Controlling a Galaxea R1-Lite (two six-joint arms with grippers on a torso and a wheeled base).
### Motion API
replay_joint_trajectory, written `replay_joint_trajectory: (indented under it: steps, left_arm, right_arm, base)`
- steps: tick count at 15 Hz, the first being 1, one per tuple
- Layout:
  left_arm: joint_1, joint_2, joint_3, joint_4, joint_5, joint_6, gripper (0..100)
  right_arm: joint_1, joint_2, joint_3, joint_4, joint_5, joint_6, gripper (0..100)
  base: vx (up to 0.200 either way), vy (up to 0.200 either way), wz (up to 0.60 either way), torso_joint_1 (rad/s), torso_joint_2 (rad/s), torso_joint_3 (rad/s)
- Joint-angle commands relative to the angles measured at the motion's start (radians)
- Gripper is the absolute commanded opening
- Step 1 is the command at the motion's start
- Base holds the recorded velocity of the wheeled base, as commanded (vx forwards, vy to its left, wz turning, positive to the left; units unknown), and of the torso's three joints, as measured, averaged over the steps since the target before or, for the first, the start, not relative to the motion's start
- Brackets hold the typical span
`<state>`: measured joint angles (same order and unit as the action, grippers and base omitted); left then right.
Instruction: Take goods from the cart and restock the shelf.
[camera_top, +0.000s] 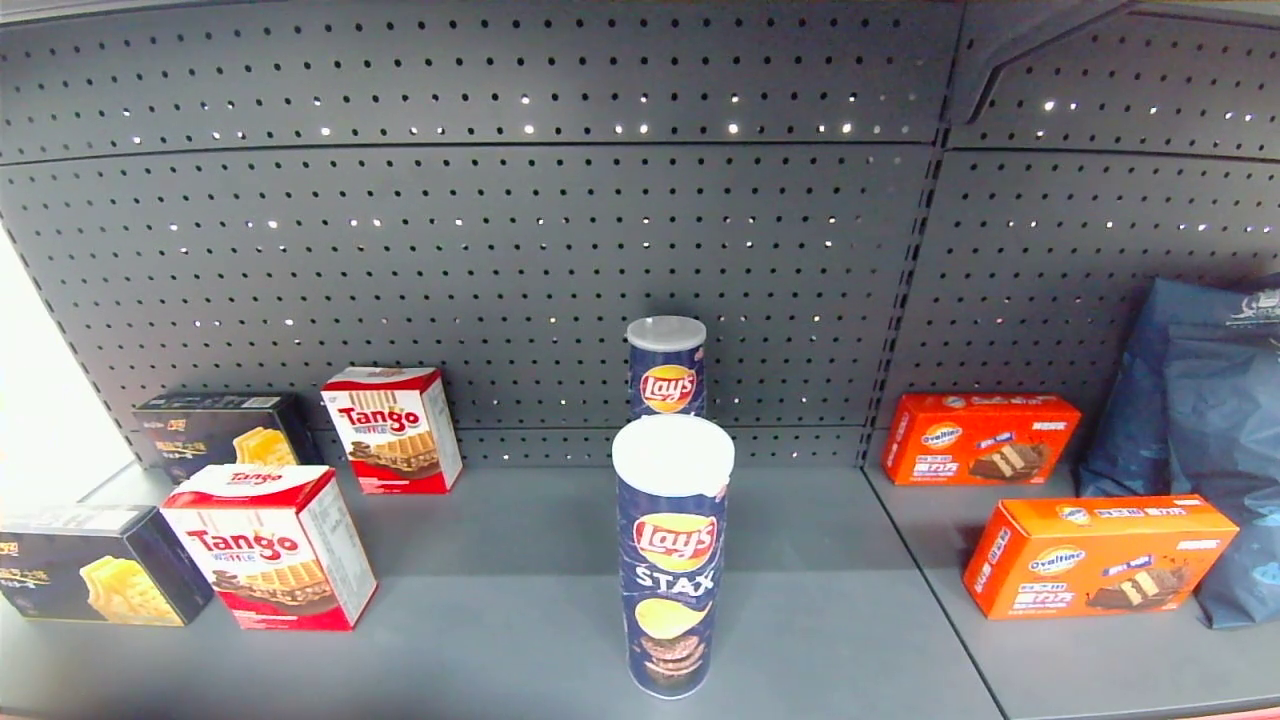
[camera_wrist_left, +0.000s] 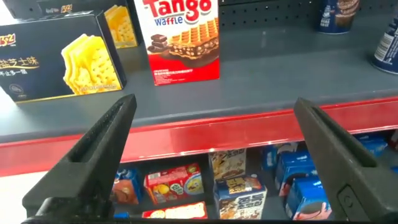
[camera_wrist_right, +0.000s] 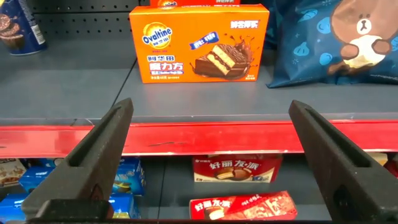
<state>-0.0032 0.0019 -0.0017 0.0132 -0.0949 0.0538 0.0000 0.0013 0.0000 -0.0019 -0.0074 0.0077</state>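
Navy chip can (camera_top: 672, 570), white lid (camera_top: 672, 455), upright on shelf (camera_top: 500, 570); left gripper (camera_wrist_left: 214, 102), right gripper (camera_wrist_right: 211, 104): fingers apart, empty.

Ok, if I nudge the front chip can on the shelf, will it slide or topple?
Probably topple: the front chip can stands tall on a narrow base. Once down, its round body would likely roll.
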Motion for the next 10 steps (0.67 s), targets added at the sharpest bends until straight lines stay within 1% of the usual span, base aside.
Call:
replay_joint_trajectory:
  steps: [1,3,10]
  left_arm:
    - [0.0,0.004,0.0,0.001,0.0,0.0,100]
    - [0.005,0.001,0.002,0.001,0.001,-0.005,100]
    - [0.002,0.001,0.002,-0.006,0.003,-0.005,100]
  right_arm:
    - [0.0,0.002,0.0,0.0,0.0,0.0,100]
    - [0.0,0.002,0.0,-0.001,0.0,0.0,100]
    - [0.0,0.002,0.0,-0.001,0.0,0.0,100]
  base:
    - [0.0,0.0,0.0,0.0,0.0,0.0]
    - [0.0,0.0,0.0,0.0,0.0,0.0]
    - [0.0,0.0,0.0,0.0,0.0,0.0]
